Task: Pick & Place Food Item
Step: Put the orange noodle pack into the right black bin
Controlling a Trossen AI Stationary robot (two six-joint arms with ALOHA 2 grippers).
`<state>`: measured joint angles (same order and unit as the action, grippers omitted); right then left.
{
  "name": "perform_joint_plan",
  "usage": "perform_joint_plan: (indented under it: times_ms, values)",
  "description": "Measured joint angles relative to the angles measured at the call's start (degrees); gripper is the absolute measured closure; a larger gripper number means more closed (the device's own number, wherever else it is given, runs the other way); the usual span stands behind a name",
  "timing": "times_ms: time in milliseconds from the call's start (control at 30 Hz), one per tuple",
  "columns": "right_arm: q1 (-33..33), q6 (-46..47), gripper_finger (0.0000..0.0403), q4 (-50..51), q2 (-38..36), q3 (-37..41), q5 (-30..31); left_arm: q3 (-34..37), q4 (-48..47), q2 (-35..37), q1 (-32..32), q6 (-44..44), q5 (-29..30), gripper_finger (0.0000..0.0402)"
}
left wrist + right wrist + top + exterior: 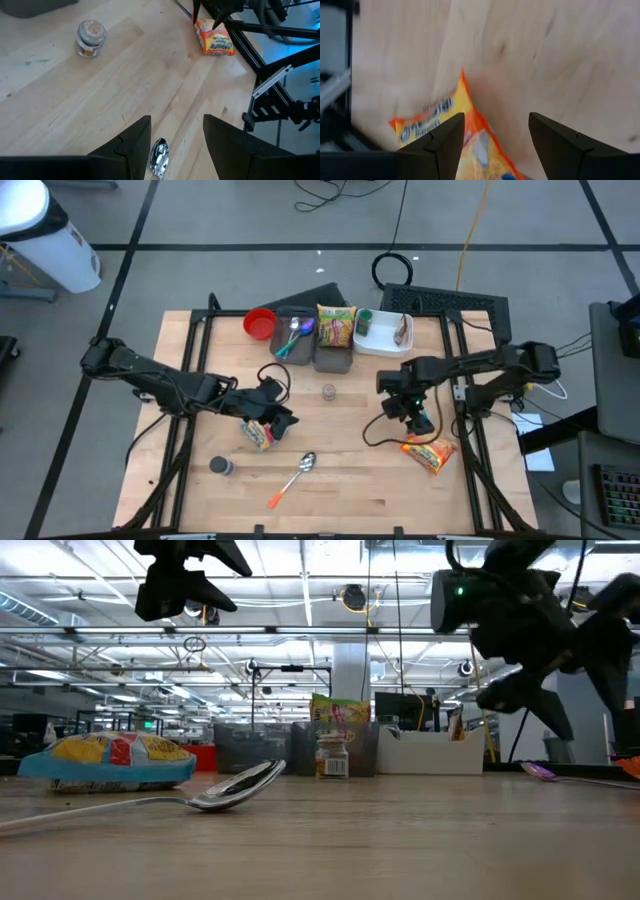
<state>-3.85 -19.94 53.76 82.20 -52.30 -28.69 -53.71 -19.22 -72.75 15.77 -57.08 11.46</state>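
Bare wood lies open between my two pincers, broken only by a small jar [328, 391] and a spoon [297, 473].

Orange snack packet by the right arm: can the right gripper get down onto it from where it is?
Probably yes: the right gripper hangs open just above the orange snack packet, with nothing between them.

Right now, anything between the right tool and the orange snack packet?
Nothing visible. The right tool hangs open just above the orange snack packet, which lies flat on bare table near the right edge; the wrist view shows only wood and the dark frame rail around it.
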Motion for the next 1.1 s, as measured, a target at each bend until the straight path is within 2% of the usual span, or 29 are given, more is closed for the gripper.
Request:
perform_joint_plan:
  times_ms: [300,633,800,1100]
  values:
    - [0.1,-6.4,0.0188,6.3,8.2,-0.3,-0.1,0.0,0.0,0.0,0.1,2.0,0.1,0.0213]
    - [0.1,-7.8,0.0198,7.6,12.9,-0.3,0.1,0.0,-0.2,0.0,0.0,3.4,0.1,0.0213]
    - [0.1,-7.8,0.0249,7.6,13.7,-0.3,-0.1,0.0,-0.2,0.0,0.1,3.4,0.1,0.0213]
    - [0.1,-5.8,0.0386,7.9,13.7,-0.3,0.0,0.0,-0.2,0.0,0.1,3.4,0.0,0.0213]
